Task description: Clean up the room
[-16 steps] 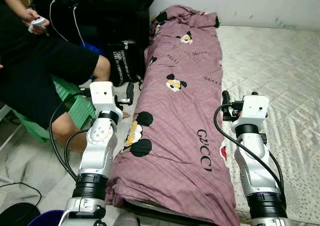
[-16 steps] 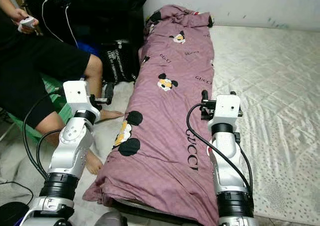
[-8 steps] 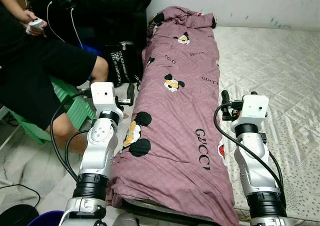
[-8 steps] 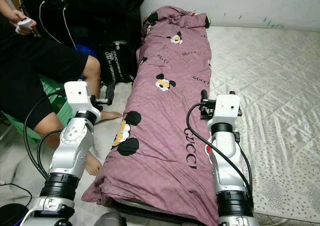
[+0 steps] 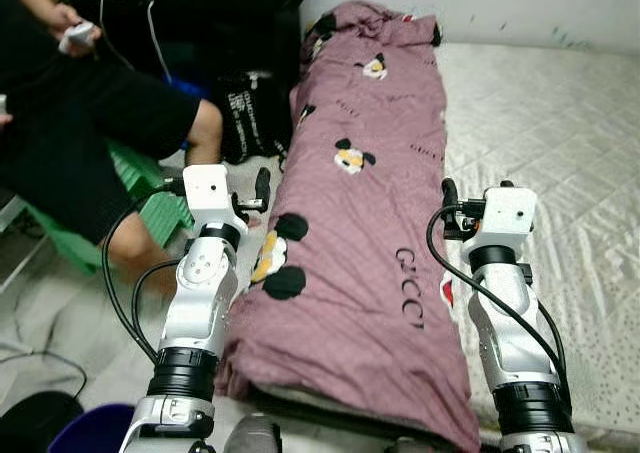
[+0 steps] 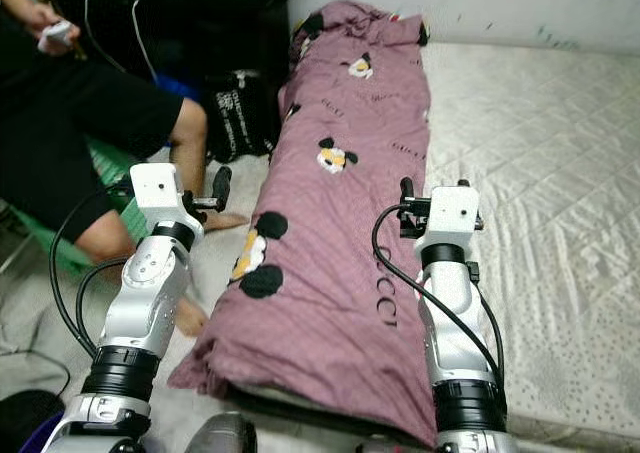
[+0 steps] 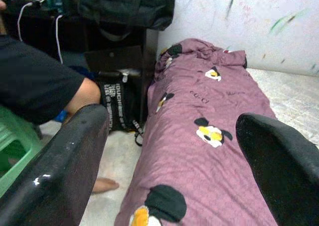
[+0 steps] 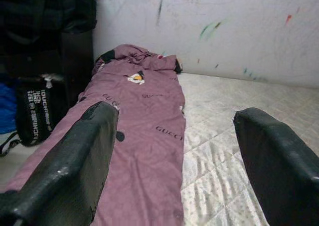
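Beside the quilt (image 5: 370,223) — left end effector (image 5: 262,187), right end effector (image 5: 449,195), both spread apart.

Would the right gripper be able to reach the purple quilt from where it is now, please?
Probably yes. The right gripper hangs open beside the quilt's right edge, above the mattress, with nothing between them.

Both arms forward; left pincer (image 7: 169,171), right pincer (image 8: 174,171) spread wide
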`<state>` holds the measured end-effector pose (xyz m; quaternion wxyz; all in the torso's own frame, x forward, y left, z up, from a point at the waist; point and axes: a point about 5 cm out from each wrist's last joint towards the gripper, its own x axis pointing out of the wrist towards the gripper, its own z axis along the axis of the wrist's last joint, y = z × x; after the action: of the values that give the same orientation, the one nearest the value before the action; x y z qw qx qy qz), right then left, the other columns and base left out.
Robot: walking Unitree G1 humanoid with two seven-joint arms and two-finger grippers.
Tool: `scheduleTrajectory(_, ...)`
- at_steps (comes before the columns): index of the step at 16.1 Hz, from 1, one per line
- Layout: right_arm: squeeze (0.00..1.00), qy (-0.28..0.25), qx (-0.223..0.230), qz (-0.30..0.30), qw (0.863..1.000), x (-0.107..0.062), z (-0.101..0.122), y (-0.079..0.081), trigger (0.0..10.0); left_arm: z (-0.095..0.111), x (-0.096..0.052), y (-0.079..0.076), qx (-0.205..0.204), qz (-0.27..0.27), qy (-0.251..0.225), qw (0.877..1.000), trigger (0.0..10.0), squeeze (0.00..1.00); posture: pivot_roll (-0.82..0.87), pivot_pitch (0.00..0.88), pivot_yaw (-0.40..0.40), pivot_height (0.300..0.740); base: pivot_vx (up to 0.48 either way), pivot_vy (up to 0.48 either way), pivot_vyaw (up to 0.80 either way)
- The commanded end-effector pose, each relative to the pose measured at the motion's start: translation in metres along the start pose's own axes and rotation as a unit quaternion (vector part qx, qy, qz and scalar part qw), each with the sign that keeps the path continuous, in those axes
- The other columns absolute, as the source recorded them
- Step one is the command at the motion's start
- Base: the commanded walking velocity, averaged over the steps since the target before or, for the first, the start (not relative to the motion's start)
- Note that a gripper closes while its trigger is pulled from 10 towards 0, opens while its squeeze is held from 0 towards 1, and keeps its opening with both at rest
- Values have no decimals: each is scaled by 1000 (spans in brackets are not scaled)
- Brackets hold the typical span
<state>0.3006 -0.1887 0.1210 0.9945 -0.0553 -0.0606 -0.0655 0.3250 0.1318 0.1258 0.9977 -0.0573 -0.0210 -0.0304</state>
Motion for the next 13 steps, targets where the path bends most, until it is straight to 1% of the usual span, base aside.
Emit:
scheduleTrajectory(1,0,12,3,1,1000,0,-4,1,10000,-1,0,3,0,5,5,1000,10000,0,-71,0,55,740,-307,0,0)
scheduleTrajectory(5,0,12,2,1,1000,1,-4,1,10000,-1,0,2,-1,5,5,1000,10000,0,-71,0,55,740,-293,0,0)
scheduleTrajectory(6,0,12,2,1,1000,1,-4,1,10000,-1,0,2,-2,4,5,1000,10000,0,-71,0,55,740,0,0,0)
scheduleTrajectory(7,0,12,1,2,1000,1,-4,2,10000,0,0,2,-3,3,2,1000,10000,0,-71,0,55,740,-319,0,0)
scheduleTrajectory(13,0,12,-2,7,1000,1,-5,2,10000,0,-1,2,-13,2,-2,1000,10000,0,-70,0,50,740,0,0,0)
